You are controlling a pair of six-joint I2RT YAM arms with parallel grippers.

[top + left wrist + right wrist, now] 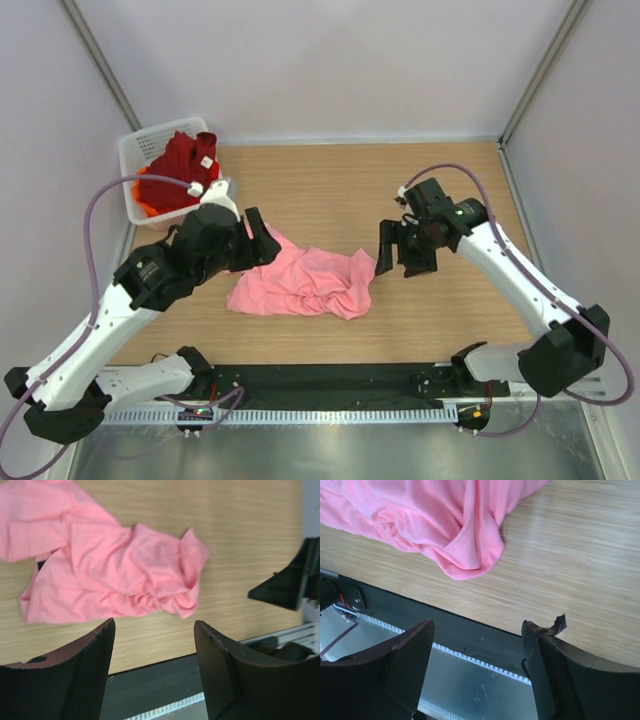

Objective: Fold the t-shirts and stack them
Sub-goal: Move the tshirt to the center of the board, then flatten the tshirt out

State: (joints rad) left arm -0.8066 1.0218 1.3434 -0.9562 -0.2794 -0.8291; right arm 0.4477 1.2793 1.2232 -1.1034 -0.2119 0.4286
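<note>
A light pink t-shirt (305, 283) lies crumpled on the wooden table near its middle. My left gripper (262, 240) hovers over the shirt's upper left corner, open, with nothing between its fingers. In the left wrist view the pink t-shirt (110, 565) spreads out beyond the open left gripper (154, 625). My right gripper (400, 250) hangs just right of the shirt's right edge, open and empty. The right wrist view shows the pink t-shirt (435, 520) above the open right gripper (477, 625). A dark red t-shirt (185, 160) with a white tag lies on an orange t-shirt (150, 207) in the basket.
A white mesh basket (135, 150) stands at the table's back left corner. A black strip (330, 380) runs along the near edge between the arm bases. Grey walls close in the left, back and right sides.
</note>
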